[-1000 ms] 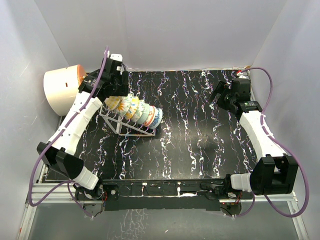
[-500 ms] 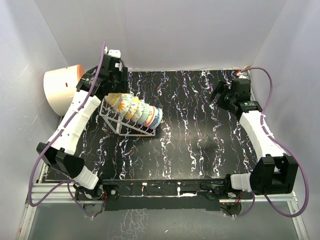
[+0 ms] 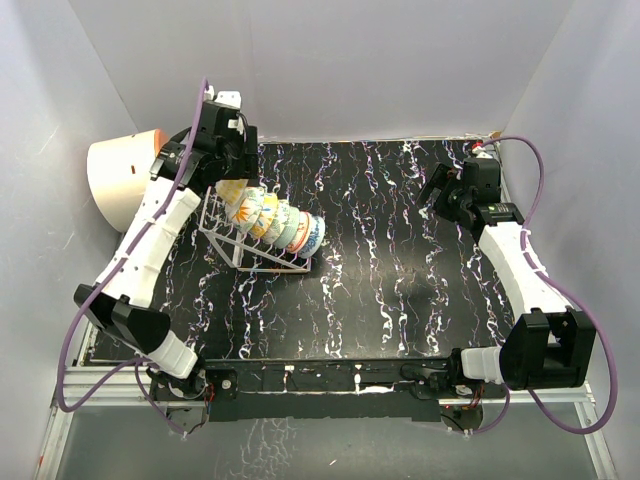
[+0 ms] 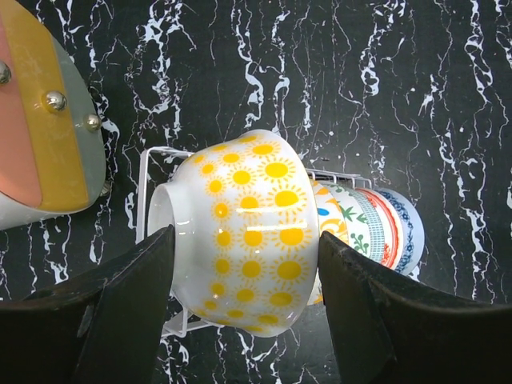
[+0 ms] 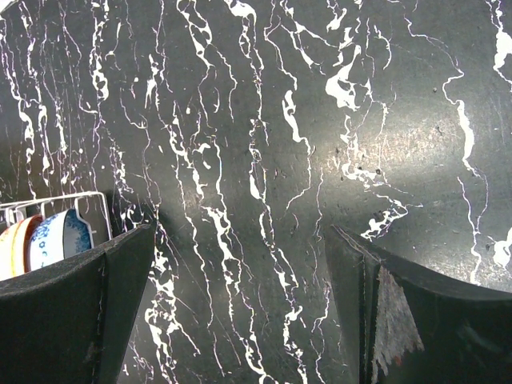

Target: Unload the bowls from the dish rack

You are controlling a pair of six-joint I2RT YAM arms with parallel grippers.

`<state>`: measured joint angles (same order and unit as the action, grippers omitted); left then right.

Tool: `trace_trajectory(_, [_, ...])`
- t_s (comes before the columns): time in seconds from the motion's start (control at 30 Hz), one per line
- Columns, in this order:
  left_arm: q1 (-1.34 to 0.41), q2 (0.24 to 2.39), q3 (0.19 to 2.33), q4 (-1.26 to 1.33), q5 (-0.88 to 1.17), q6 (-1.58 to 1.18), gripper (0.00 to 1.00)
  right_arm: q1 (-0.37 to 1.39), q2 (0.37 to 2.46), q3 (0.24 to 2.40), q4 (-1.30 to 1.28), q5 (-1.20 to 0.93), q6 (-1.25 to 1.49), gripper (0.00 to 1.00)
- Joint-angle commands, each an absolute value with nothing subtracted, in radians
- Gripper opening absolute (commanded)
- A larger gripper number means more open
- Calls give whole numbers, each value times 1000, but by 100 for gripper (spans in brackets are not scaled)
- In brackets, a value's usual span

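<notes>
My left gripper [image 3: 228, 178] is shut on a white bowl with yellow suns [image 4: 248, 240], one finger on its base and one on its rim side. It holds the bowl tilted just above the left end of the white wire dish rack [image 3: 240, 255]. Several more patterned bowls [image 3: 285, 225] stand in a row in the rack; the left wrist view shows them behind the held bowl [image 4: 376, 224], with the rack's frame [image 4: 142, 172] beneath. My right gripper [image 3: 440, 190] is open and empty over the table at the back right [image 5: 240, 264].
A large cream-and-orange cylinder [image 3: 115, 180] lies at the back left, close to the left arm; it also shows in the left wrist view [image 4: 40, 120]. The black marbled table [image 3: 400, 270] spreads right of the rack. The rack's corner with a blue bowl [image 5: 56, 236] shows in the right wrist view.
My left gripper has risen and drawn back a little with the yellow sun bowl, lifting it off the rack's left end. The right arm has not moved.
</notes>
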<state>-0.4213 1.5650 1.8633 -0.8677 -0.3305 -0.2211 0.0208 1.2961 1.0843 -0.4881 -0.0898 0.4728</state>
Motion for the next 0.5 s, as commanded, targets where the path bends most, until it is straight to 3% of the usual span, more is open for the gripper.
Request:
trace_trajectory(0.0, [-423, 1552, 1937, -844, -320, -225, 37, 14, 1286, 1086, -426, -98, 466, 90])
trace_trajectory(0.47, [-423, 1598, 2054, -850, -250, -265, 35, 14, 1310, 1107, -418, -105, 465, 90])
